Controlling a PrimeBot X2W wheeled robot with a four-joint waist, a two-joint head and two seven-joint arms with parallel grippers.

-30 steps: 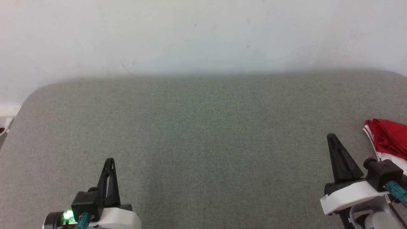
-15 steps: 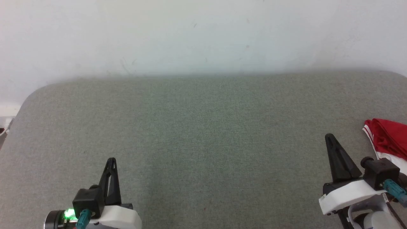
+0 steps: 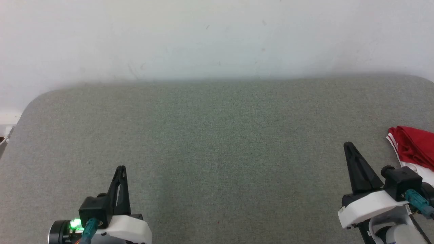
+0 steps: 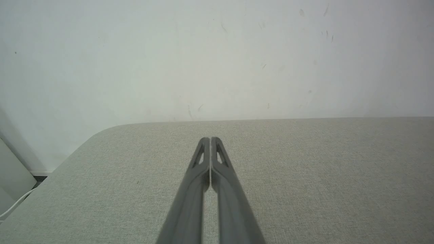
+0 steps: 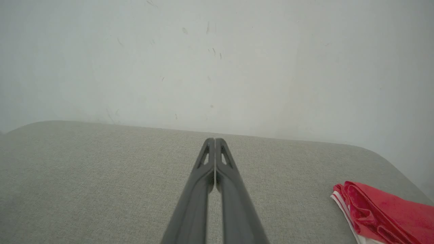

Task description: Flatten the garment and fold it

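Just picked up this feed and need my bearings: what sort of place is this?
Probably an indoor test station: a grey fabric-covered table with rounded corners against a bare, scuffed white wall, the red garment bunched at its right edge.

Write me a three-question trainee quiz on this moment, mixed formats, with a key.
1. Open or shut: how do the left claw and the right claw stand?
2. Which is nearer the garment? A. left claw B. right claw C. both equally
3. True or false: the garment lies spread flat in the middle of the grey padded surface.

Key
1. Both shut, holding nothing.
2. B
3. False: it lies bunched up, far to the robot's right.
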